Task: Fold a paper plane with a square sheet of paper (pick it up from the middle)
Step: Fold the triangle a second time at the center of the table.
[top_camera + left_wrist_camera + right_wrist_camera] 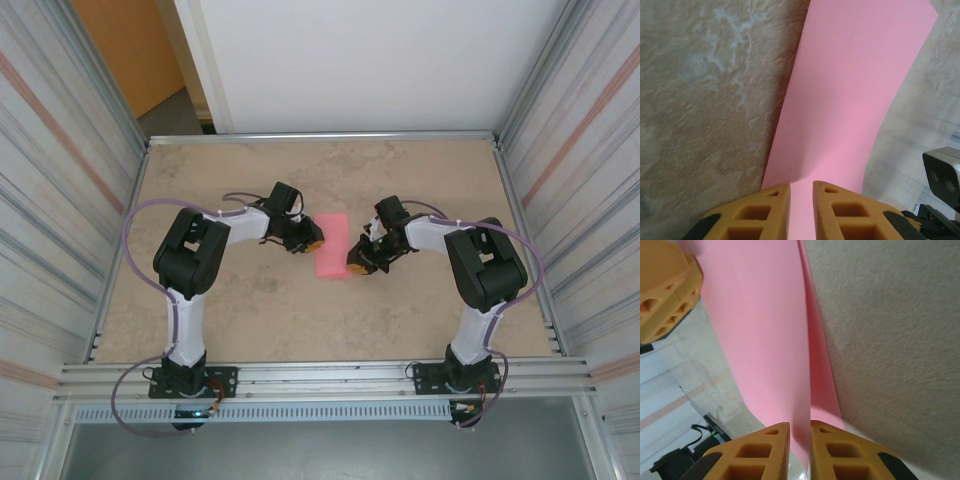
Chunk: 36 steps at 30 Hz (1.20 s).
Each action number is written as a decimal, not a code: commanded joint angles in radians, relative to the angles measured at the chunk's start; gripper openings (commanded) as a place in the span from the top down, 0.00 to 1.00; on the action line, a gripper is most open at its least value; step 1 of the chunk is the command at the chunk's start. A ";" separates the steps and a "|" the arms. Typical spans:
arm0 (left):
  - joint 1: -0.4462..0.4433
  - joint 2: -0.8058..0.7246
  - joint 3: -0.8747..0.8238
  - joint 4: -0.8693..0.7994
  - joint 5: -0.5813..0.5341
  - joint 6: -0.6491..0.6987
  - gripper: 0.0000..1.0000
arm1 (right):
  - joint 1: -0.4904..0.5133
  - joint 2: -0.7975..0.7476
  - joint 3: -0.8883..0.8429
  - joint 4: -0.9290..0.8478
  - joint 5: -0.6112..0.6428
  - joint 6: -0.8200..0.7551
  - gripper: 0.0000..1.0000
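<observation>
The pink sheet of paper (333,245) lies mid-table (250,310) directly between the two arms, seen from above as a narrow strip whose long axis runs away from the bases. The left gripper (312,243) meets its left long edge and the right gripper (356,262) its right long edge, a little nearer the bases, so the two grippers are slightly staggered. Any coming fold or lift turns on that facing grip across the short width.

The left wrist view shows the left gripper (801,187) with its jaws drawn close on the paper's (850,100) edge, the sheet running into the slim gap between them and arching up off the table. The right wrist view shows the right gripper (800,426) closing on the paper (765,330) with a small gap left, and it reveals a second layer beneath the upper one along the table side, which the overhead view flattens into a single strip
</observation>
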 commanded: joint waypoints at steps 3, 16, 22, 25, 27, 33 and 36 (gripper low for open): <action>0.009 0.014 0.005 -0.054 0.000 -0.013 0.80 | 0.005 0.015 -0.002 0.012 -0.014 0.038 0.87; 0.010 -0.005 0.094 -0.027 0.034 0.062 0.79 | -0.010 -0.001 -0.003 -0.045 0.008 0.012 0.99; 0.010 0.043 0.133 -0.107 0.015 0.080 0.81 | -0.009 0.000 0.024 -0.045 -0.006 0.011 1.00; 0.010 0.082 0.134 -0.128 0.000 0.089 0.82 | -0.001 0.010 0.049 -0.042 -0.019 0.010 1.00; 0.009 0.089 0.138 -0.142 -0.004 0.094 0.83 | 0.006 0.021 0.066 -0.038 -0.027 0.005 1.00; 0.009 0.084 0.123 -0.151 -0.015 0.096 0.84 | 0.039 0.064 0.121 -0.013 -0.047 0.018 1.00; 0.008 0.088 0.121 -0.146 -0.008 0.096 0.84 | 0.057 0.093 0.160 0.011 -0.061 0.035 1.00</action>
